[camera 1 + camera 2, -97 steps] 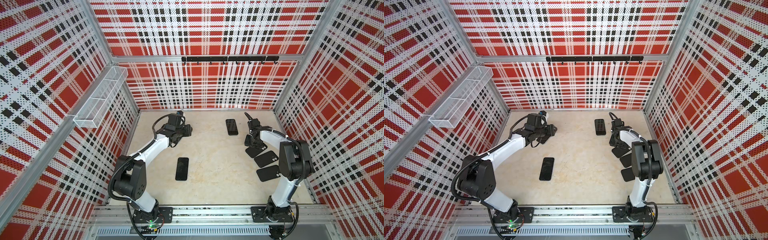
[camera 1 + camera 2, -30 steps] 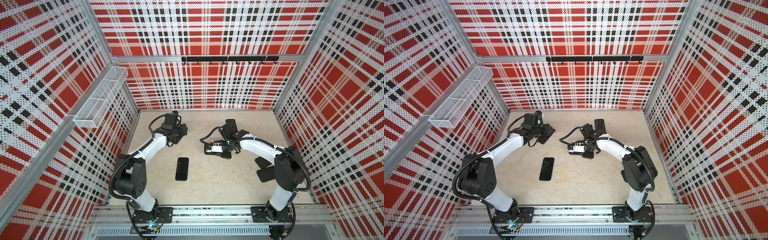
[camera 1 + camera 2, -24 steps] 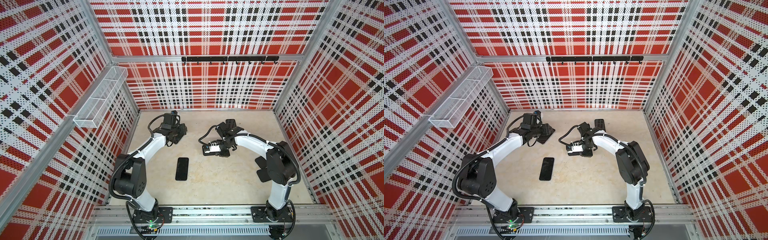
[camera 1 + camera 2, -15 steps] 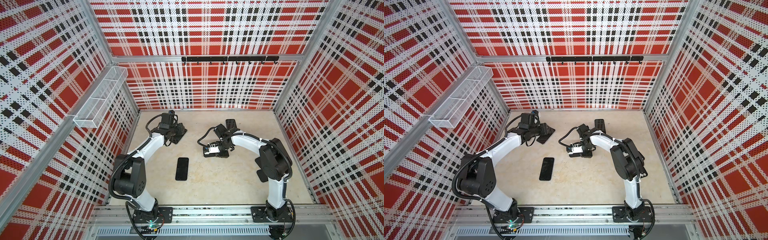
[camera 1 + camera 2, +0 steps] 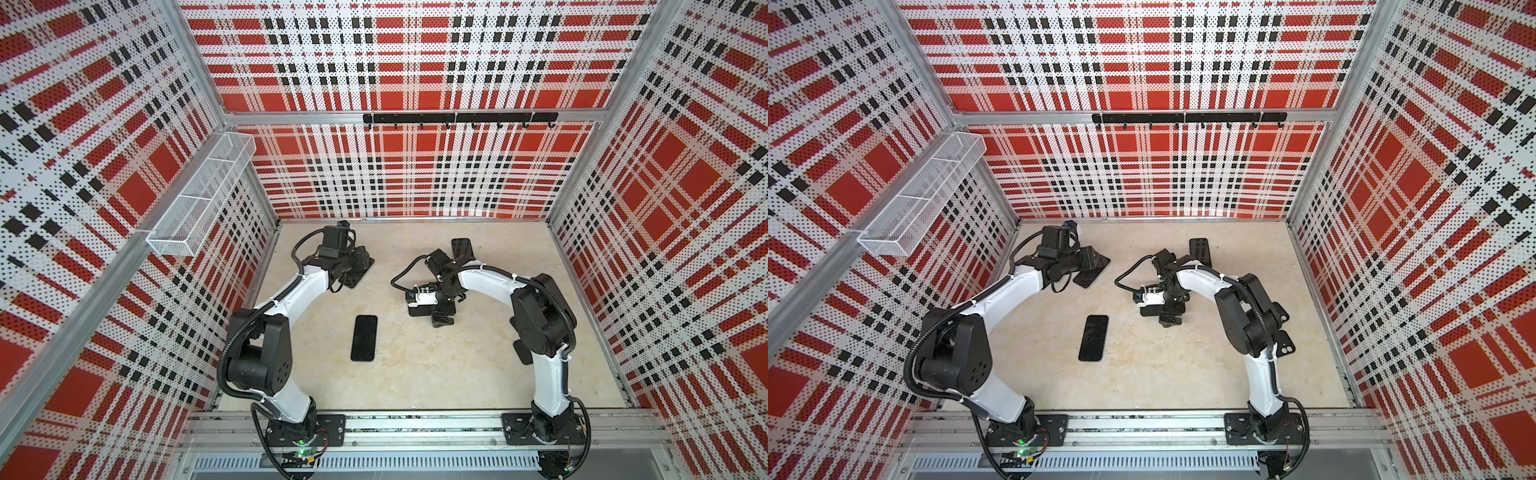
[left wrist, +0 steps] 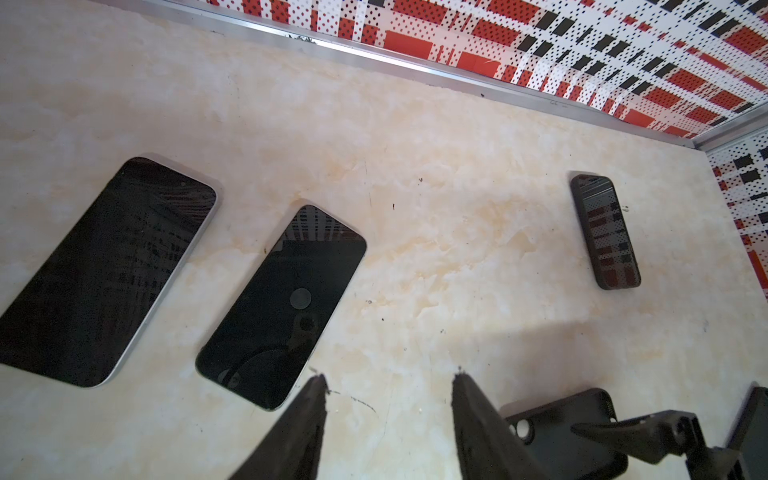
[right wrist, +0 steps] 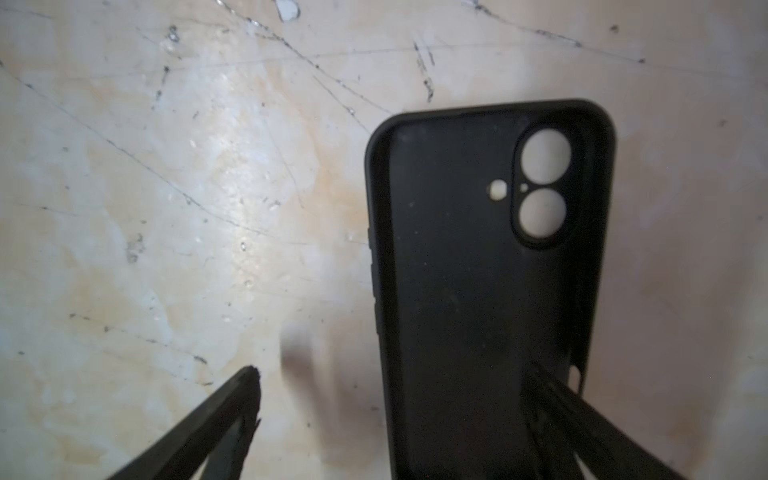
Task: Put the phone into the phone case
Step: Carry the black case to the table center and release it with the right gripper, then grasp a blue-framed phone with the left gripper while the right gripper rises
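Note:
A black phone case (image 7: 478,291) lies inside-up on the table, its camera holes showing; it also shows in the left wrist view (image 6: 561,432). My right gripper (image 7: 395,368) hangs just above it, open, with one finger (image 7: 573,419) over the case's inside and the other beside it. In both top views that right gripper (image 5: 441,316) (image 5: 1169,316) is mid-table. A bare black phone (image 5: 364,337) (image 5: 1093,337) lies screen-up to its left. My left gripper (image 6: 388,378) (image 5: 362,264) is open and empty at the back left, beside two more phones (image 6: 104,274) (image 6: 282,307).
A phone in a dark case (image 5: 462,248) (image 6: 604,232) lies near the back wall. Spare black cases (image 5: 1285,345) sit by the right wall, partly behind the right arm. A wire basket (image 5: 199,199) hangs on the left wall.
My right gripper was shut on the phone case and has now opened, leaving the case flat on the table. The left arm has hardly moved.

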`<state>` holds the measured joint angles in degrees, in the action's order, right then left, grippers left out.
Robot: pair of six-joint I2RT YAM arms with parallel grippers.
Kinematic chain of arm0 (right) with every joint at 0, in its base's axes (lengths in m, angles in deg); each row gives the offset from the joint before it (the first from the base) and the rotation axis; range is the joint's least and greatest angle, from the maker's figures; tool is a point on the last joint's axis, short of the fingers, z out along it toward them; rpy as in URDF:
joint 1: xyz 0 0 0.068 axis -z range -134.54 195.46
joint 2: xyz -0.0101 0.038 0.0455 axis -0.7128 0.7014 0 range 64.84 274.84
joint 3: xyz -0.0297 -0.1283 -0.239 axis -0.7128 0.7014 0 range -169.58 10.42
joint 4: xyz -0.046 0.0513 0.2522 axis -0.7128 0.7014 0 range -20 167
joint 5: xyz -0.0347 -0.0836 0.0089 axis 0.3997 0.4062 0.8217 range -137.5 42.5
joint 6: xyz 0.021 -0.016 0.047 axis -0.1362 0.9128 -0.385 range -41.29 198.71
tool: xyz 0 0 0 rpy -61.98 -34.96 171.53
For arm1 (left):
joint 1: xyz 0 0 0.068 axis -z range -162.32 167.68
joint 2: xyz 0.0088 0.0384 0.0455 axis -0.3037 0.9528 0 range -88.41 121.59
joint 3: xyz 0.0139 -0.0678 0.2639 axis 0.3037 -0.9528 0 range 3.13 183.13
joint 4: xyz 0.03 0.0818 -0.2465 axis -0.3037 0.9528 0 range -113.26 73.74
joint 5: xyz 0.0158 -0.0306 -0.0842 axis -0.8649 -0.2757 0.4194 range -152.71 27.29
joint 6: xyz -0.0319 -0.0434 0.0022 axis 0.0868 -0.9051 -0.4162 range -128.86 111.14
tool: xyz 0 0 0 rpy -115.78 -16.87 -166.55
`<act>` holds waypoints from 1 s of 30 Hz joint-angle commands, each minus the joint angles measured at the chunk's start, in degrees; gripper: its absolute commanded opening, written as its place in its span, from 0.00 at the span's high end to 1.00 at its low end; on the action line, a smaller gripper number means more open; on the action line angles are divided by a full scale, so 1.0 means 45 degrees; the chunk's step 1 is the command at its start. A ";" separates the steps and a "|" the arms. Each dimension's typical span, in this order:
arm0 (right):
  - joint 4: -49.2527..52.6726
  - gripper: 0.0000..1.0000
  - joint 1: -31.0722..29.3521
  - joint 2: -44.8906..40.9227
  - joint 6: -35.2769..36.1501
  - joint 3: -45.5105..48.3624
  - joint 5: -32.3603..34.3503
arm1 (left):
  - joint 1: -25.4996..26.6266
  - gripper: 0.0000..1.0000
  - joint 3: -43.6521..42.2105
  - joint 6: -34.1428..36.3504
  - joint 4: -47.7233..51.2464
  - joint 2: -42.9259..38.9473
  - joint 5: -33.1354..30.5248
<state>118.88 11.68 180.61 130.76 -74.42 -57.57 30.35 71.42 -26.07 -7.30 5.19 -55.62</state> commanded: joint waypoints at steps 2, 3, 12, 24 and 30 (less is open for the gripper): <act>-0.0324 0.00 0.0242 -0.1910 -0.1517 0.0078 0.0031 | -0.0023 0.45 0.0155 0.0270 0.0235 0.0172 0.0137; -0.0388 0.00 0.0356 -0.2162 -0.2226 0.0031 -0.0114 | -0.0010 0.44 0.0207 0.0287 0.0334 0.0219 0.0185; 0.0025 0.00 0.0936 -0.4600 -1.4501 -0.0437 0.6049 | 0.0644 0.21 0.0689 0.1164 0.1528 0.1002 -0.0362; -0.5205 0.00 0.1320 -1.0394 -1.7115 0.6481 0.5875 | 0.2129 0.02 -0.0212 0.1667 0.5943 -0.0059 -0.1225; -0.3876 0.00 0.1605 -0.9198 -1.6088 0.5983 0.6804 | 0.2395 0.02 -0.1666 0.1489 0.6892 -0.0437 -0.1218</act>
<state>97.74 18.08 137.98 57.67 -46.00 -30.38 41.04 66.11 -19.86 18.78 4.54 -60.12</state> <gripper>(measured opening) 0.997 0.981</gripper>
